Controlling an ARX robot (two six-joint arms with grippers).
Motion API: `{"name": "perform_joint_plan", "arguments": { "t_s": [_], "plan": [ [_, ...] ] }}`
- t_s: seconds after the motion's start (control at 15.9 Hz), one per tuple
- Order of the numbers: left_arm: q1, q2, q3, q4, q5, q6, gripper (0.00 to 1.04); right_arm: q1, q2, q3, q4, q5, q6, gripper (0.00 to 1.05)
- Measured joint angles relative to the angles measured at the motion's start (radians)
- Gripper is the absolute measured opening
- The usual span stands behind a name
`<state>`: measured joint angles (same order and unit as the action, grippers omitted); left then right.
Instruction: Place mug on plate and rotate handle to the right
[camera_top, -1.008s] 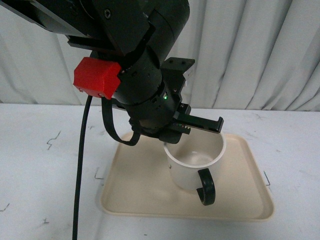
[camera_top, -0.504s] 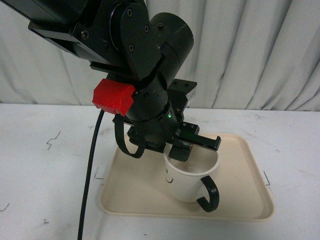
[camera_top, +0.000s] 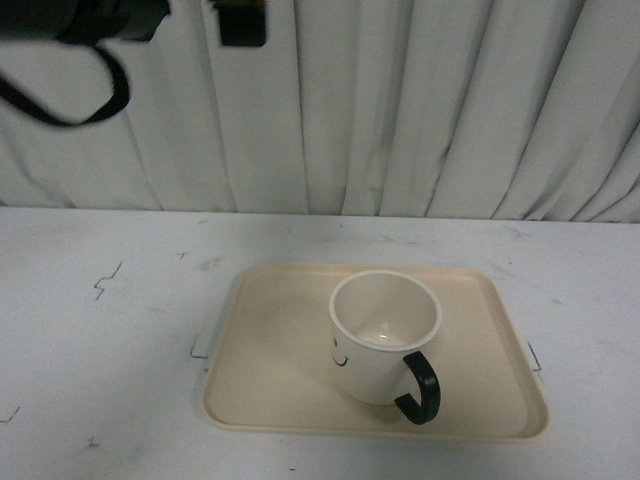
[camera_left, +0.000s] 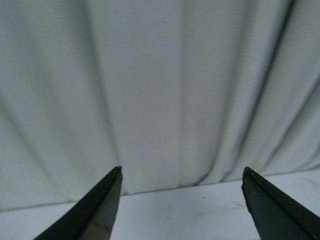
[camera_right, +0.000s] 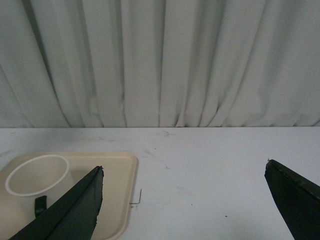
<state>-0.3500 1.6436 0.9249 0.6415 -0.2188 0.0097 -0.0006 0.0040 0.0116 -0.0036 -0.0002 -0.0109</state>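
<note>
The cream-white mug (camera_top: 383, 335) stands upright on the beige plate (camera_top: 275, 360), right of its middle. Its black handle (camera_top: 420, 388) points toward the front right, and part of the smiley face shows on its left side. The mug (camera_right: 37, 175) and plate (camera_right: 117, 185) also show in the right wrist view. My left gripper (camera_left: 182, 170) is open and empty, raised high, facing the curtain; only part of the left arm (camera_top: 80, 20) shows at the top left of the front view. My right gripper (camera_right: 185, 167) is open and empty, above the table right of the plate.
A white table (camera_top: 100, 330) with small black marks holds the plate. A white pleated curtain (camera_top: 450, 100) hangs behind it. A black cable loop (camera_top: 90, 100) hangs from the left arm at the top left.
My left arm has let go of the mug's rim and lifted up and left, out of the middle of the view. The mug stays on the plate, handle toward the front right.
</note>
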Motion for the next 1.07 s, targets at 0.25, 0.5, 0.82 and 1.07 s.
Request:
{"name": "perform_joint_plan", "arguments": {
  "t_s": [0.25,0.5,0.82,1.07],
  "plan": [
    [0.118,-0.187,-0.42,0.317,-0.033,-0.003,0.26,0.0,0.0,0.0,0.0,0.0,0.0,0.98],
    [0.193,-0.377,-0.65,0.319,0.061,-0.006,0.02,0.0,0.0,0.0,0.0,0.0,0.0,0.98],
    [0.245,-0.564,-0.769,0.264,0.119,-0.006,0.02,0.0,0.0,0.0,0.0,0.0,0.0,0.98],
    [0.352,-0.703,-0.882,0.219,0.205,-0.008,0.02,0.0,0.0,0.0,0.0,0.001,0.0,0.98]
  ]
}}
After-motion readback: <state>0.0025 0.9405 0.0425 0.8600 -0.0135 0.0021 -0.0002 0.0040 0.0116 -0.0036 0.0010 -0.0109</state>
